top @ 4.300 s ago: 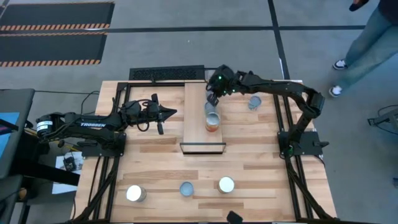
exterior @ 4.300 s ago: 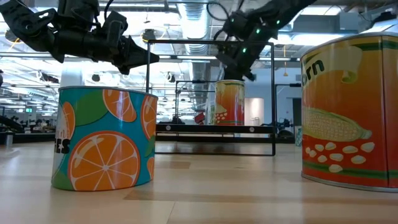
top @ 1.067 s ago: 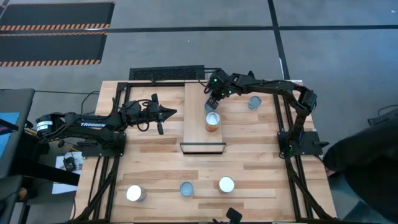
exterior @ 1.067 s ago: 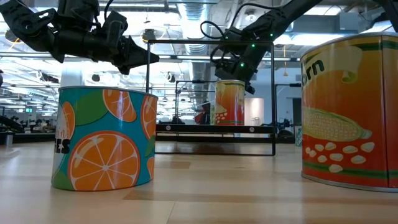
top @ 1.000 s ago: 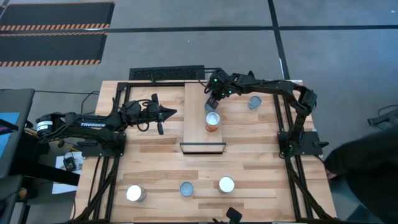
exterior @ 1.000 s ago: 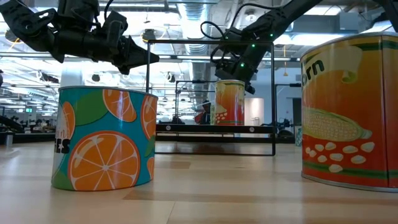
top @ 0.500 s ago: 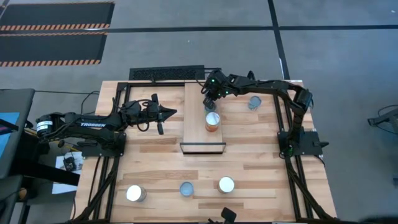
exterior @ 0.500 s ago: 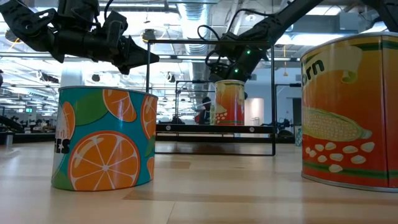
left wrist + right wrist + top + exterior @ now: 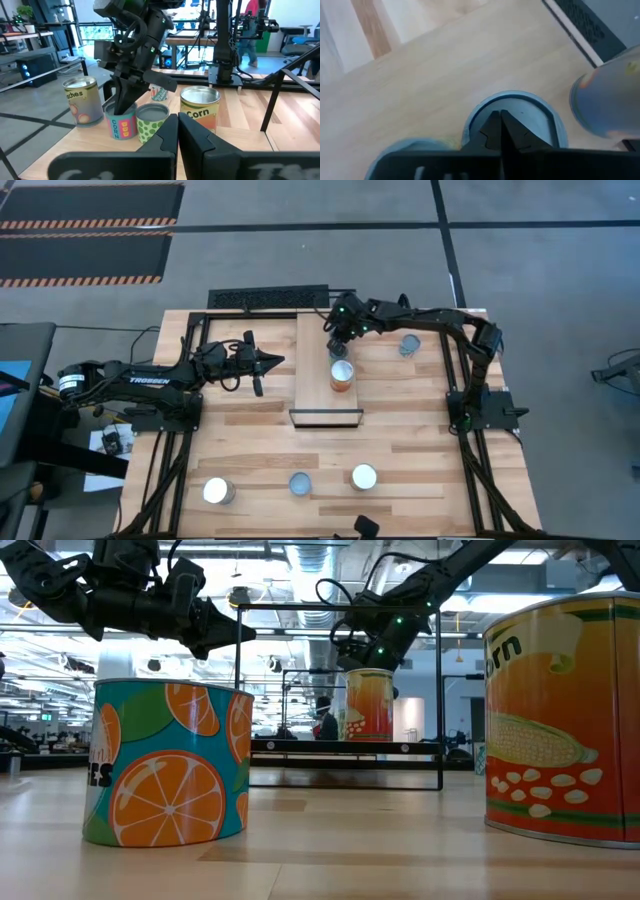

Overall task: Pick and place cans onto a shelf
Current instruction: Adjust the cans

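Here our right tool (image 9: 338,340), clenched and empty, hangs just above a can (image 9: 514,119) on the shelf (image 9: 318,402); our left tool (image 9: 272,361), also clenched, waits beside it.

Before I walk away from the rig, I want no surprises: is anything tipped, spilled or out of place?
Nothing stands out. The cans on the shelf stand upright, as do the four on the tabletop; no spill or dent shows. The right gripper hovers above the shelf cans.
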`<state>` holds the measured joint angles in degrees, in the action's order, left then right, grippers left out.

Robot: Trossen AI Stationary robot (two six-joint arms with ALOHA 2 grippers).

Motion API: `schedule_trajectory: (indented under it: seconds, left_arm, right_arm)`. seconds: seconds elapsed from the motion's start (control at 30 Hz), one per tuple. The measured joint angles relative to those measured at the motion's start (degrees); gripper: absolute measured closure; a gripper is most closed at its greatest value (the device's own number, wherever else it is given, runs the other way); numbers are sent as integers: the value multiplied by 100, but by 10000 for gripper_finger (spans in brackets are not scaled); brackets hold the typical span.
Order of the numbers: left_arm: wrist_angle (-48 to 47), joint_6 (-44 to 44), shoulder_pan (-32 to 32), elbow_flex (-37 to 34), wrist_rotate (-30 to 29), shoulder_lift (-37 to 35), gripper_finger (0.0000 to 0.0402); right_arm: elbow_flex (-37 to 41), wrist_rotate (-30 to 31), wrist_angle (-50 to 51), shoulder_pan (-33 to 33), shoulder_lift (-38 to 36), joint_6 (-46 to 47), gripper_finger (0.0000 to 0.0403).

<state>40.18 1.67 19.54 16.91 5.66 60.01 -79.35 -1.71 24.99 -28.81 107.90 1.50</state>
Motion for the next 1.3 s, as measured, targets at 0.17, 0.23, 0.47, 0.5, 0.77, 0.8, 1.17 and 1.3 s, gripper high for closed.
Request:
schedule_trajectory:
  seconds: [0.17, 0.23, 0.47, 0.5, 0.77, 0.8, 1.17, 1.3]
  left_arm:
    - [-2, 0, 2, 0, 1, 0, 400]
    - [-4, 0, 1, 0, 0, 0, 400]
    - [-32, 1, 0, 0, 1, 0, 400]
    - [-42, 1, 2, 0, -1, 0, 400]
    - [-47, 3, -1, 0, 1, 0, 400]
    - [-46, 3, 1, 0, 0, 0, 400]
    - [-14, 3, 0, 0, 1, 0, 400]
    - [-15, 3, -1, 0, -1, 0, 400]
  right_arm:
    - [-387, -10, 391, 56, 26, -82, 382]
    - [-579, 28, 523, 84, 18, -153, 380]
    - [-1159, 424, 860, 184, 15, -494, 392]
    - [-1257, 585, 901, 175, 15, -534, 393]
    - [-1578, 1436, 947, -255, 11, -604, 396]
    - [-1578, 1450, 941, -313, 17, -603, 396]
    - [-1578, 1397, 807, -582, 19, -608, 396]
    - [-1550, 1398, 808, -573, 19, -644, 396]
